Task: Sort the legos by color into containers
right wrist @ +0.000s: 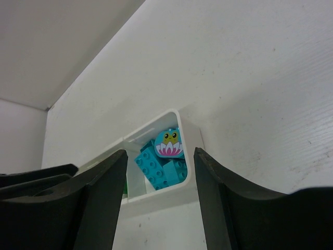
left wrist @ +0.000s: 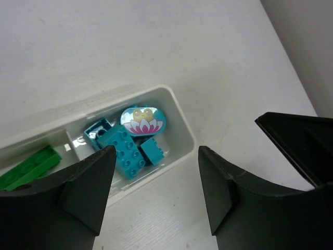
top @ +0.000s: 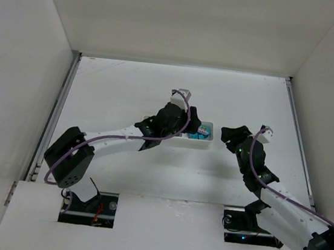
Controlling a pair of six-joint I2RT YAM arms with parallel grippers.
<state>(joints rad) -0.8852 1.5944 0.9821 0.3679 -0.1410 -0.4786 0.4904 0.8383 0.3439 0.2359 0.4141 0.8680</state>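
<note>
So tray (top: 209,142) long axis L-R, cyan legos (top: 197,136) R end.

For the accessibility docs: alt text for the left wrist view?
The left gripper, open and empty, hovers over the end compartment of a white tray holding teal bricks and a rounded frog-on-lotus piece. The next compartment holds green bricks.

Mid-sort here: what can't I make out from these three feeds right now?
Top view: the left arm covers most of the tray; only the cyan bricks in its end compartment show.
Left wrist view: the green piece is cut off by the left hand and the frame edge; the third compartment is out of frame.
Right wrist view: the right hand hides most of what's beyond the cyan compartment.
</note>
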